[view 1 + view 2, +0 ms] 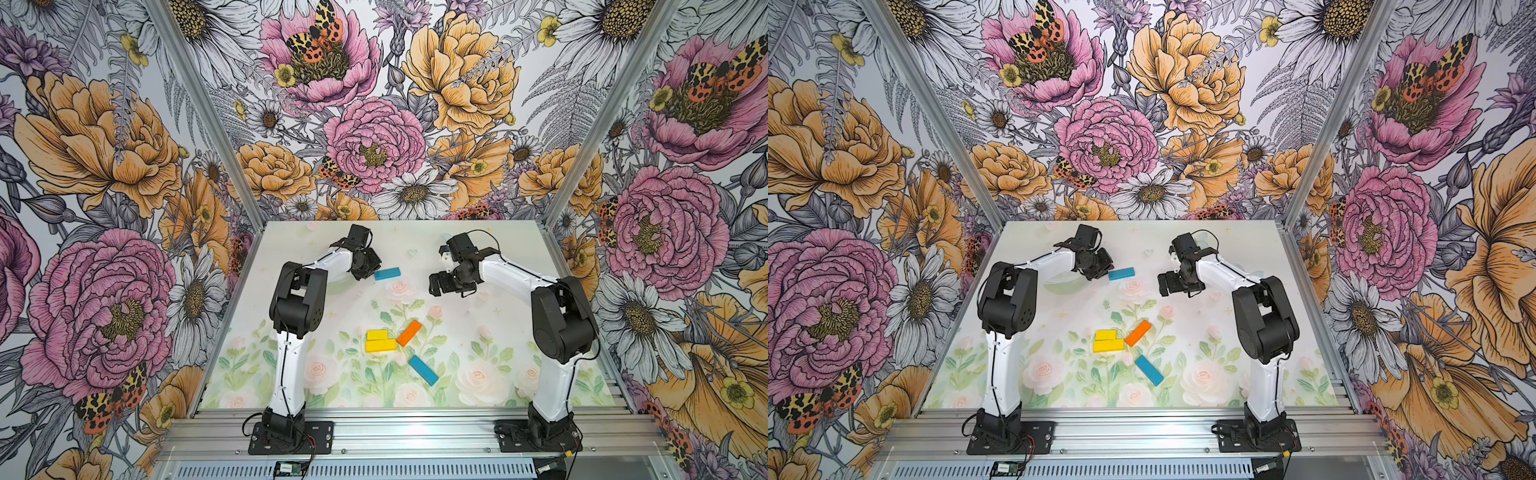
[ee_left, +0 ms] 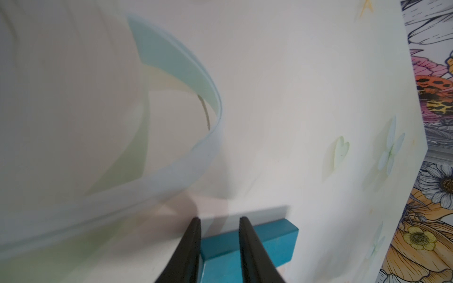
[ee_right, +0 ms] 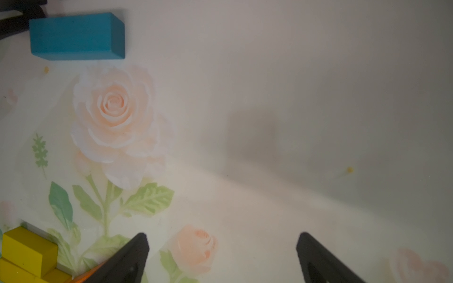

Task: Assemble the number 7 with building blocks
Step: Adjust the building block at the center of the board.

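A blue block [image 1: 387,273] [image 1: 1121,273] lies flat at the back of the mat. My left gripper [image 1: 371,270] [image 2: 220,220] is part shut at its left end [image 2: 269,240]. The same block [image 3: 76,36] shows in the right wrist view. Two yellow blocks, short [image 1: 377,334] and long [image 1: 380,345], lie side by side at mid-mat. An orange block [image 1: 409,333] lies slanted beside them. A second blue block [image 1: 423,370] lies nearer the front. The blocks lie loose and make no number 7. My right gripper [image 1: 434,286] [image 3: 221,236] hovers open and holds nothing.
The floral mat [image 1: 478,374] ends at a metal rail [image 1: 415,424] in front, where both arm bases are bolted. Patterned walls close the back and both sides. In the right wrist view the yellow blocks [image 3: 27,247] sit at the picture's corner.
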Robot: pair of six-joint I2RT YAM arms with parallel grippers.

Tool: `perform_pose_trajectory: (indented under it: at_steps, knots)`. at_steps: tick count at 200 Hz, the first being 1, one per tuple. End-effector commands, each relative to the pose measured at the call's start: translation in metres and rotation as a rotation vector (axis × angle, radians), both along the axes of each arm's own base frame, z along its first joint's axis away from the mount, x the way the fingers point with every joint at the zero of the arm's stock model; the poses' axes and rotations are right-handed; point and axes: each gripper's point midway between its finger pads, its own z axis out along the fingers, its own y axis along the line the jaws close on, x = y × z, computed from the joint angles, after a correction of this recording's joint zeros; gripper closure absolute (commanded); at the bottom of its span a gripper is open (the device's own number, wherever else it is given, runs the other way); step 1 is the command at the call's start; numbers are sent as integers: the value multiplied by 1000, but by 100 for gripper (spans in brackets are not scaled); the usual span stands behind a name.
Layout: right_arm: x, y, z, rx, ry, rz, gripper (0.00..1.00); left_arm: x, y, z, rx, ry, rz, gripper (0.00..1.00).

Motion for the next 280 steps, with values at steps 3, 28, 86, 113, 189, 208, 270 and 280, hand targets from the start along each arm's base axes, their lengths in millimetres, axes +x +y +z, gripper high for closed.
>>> perform_pose_trajectory:
  at_steps: [3, 28, 86, 113, 189, 208, 270, 280]
  knots:
    - [11, -1, 7, -3, -27, -10, 2, 9, -1, -6, -18, -3, -22, 70]
    - [13, 1, 10, 6, -32, -13, 2, 14, -4, -6, -31, -6, -23, 70]
    - [42, 30, 36, 118, -75, 8, 11, 21, 3, 3, -41, -26, -11, 64]
    - [65, 59, 57, 218, -102, 25, 25, 18, 26, 23, -34, -47, 28, 57]
    - [93, 133, 25, 341, -24, 72, 38, -52, 55, 47, -57, -30, -70, 53]
    - [100, 140, 13, 331, -21, 67, 37, -66, 52, 53, -56, -39, -101, 54]
    - [131, 147, -2, 300, -89, 53, 40, -90, 57, 69, -46, -65, -106, 58]
    - [134, 151, -4, 308, -91, 59, 40, -93, 58, 67, -46, -57, -101, 58]
